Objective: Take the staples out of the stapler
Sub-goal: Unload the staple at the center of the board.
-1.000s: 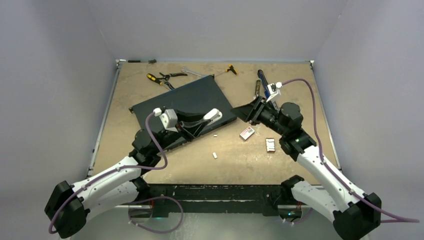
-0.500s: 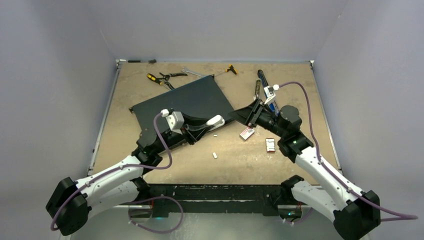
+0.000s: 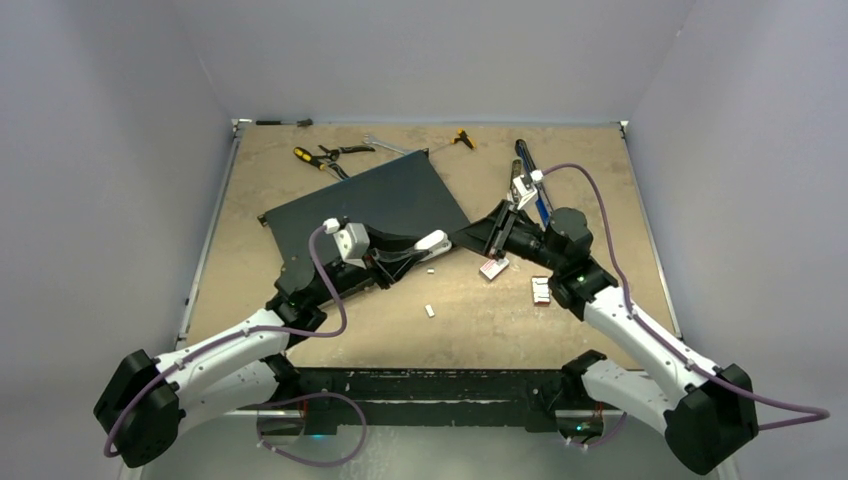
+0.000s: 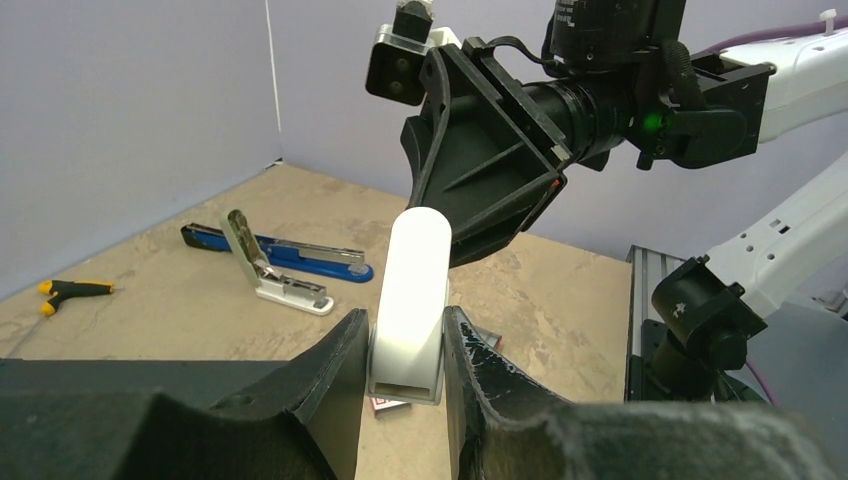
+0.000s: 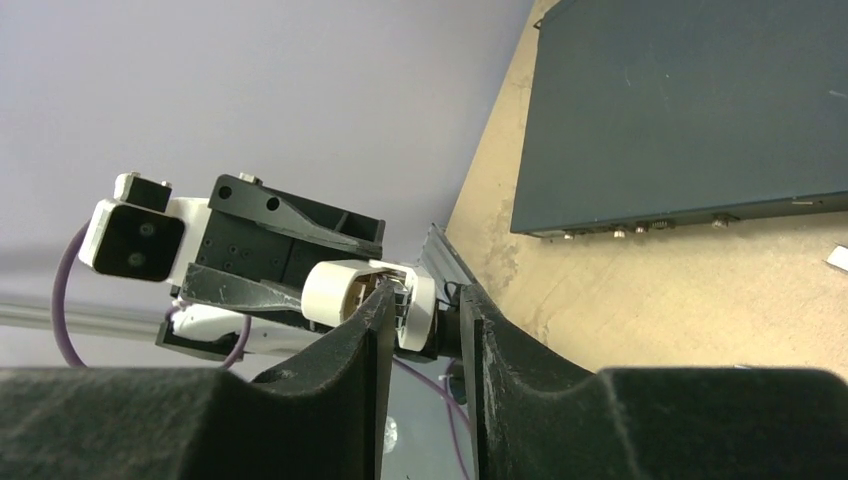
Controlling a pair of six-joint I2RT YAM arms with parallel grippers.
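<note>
My left gripper [image 4: 405, 335] is shut on a white stapler [image 4: 418, 280], gripping its rear sides and holding it above the table with the nose pointing at the right arm. In the top view the stapler [image 3: 432, 243] hangs just off the dark box's right corner. My right gripper [image 3: 470, 236] is at the stapler's nose. In the right wrist view its jaws [image 5: 425, 300] stand narrowly apart, with the stapler's open front end [image 5: 335, 290] just beyond the tips. Two small pale staple strips [image 3: 430, 311] [image 3: 430, 269] lie on the table below.
A flat dark box [image 3: 370, 205] lies behind the left gripper. Two red-and-white boxes [image 3: 493, 268] [image 3: 541, 291] lie under the right arm. A blue stapler [image 4: 290, 255] and an opened grey one [image 4: 275, 280] lie at the back right. Pliers [image 3: 320, 155] and a wrench [image 3: 385, 145] rest along the back edge.
My right gripper has moved left up to the stapler's nose, and its jaws have narrowed. The left arm lowered the stapler slightly, then held still.
</note>
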